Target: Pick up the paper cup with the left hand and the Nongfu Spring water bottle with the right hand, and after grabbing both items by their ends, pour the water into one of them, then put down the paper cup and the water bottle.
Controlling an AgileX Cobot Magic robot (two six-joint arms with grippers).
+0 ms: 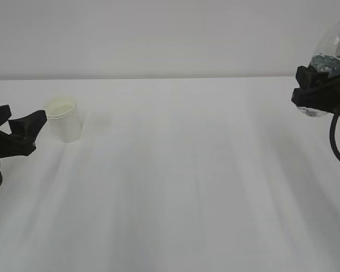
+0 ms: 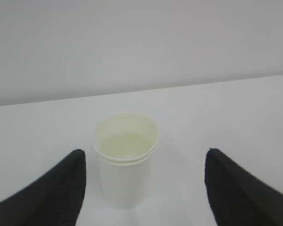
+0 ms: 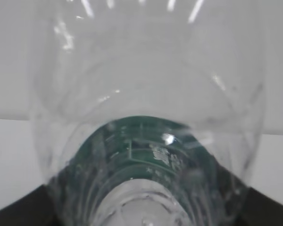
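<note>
Paper cup (image 1: 64, 118): small, white, tapered, rolled rim, pale cream-yellow inside; upright on the white table at far left, free-standing, with a pale pool of liquid low inside in the left wrist view. Nongfu Spring water bottle (image 1: 328, 68): clear ribbed plastic with dark green label band; raised off the table at far right, tilted, partly cut off by the frame edge.

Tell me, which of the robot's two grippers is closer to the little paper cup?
The left. The left gripper sits right beside the paper cup, jaws open and not touching it. The right gripper is far across the table, raised, shut on the water bottle.
</note>
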